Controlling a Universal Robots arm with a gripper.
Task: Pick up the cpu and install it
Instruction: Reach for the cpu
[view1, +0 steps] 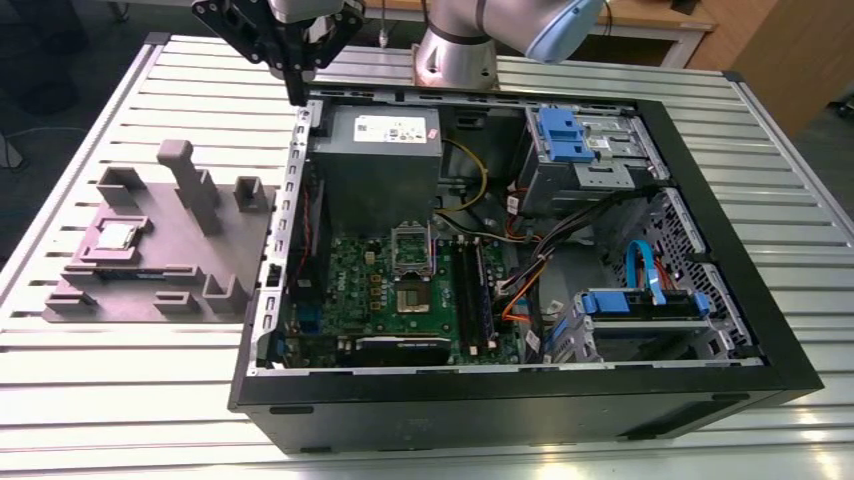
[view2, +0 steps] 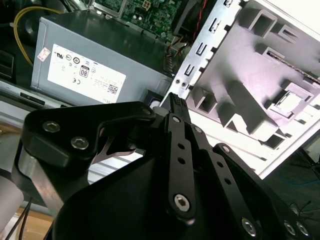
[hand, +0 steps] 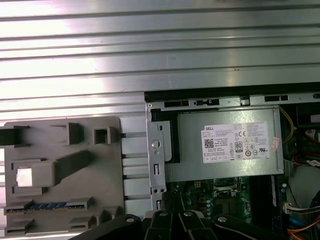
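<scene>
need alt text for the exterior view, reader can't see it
An open computer case lies on a slatted metal table, its green motherboard and grey power supply exposed. On the exterior view's left, a grey fixture holds the cpu, while the arm's gripper hangs over the case's far corner beside the power supply.

place: robotics lab or workshop | landmark: opened computer case (view1: 534, 405) on slatted aluminium table (view1: 120, 400) | beside it: grey parts fixture (view1: 200, 250) (moulded slots) | behind it: robot arm base (view1: 454, 65) | beyond: wooden furniture (view1: 761, 50)
</scene>
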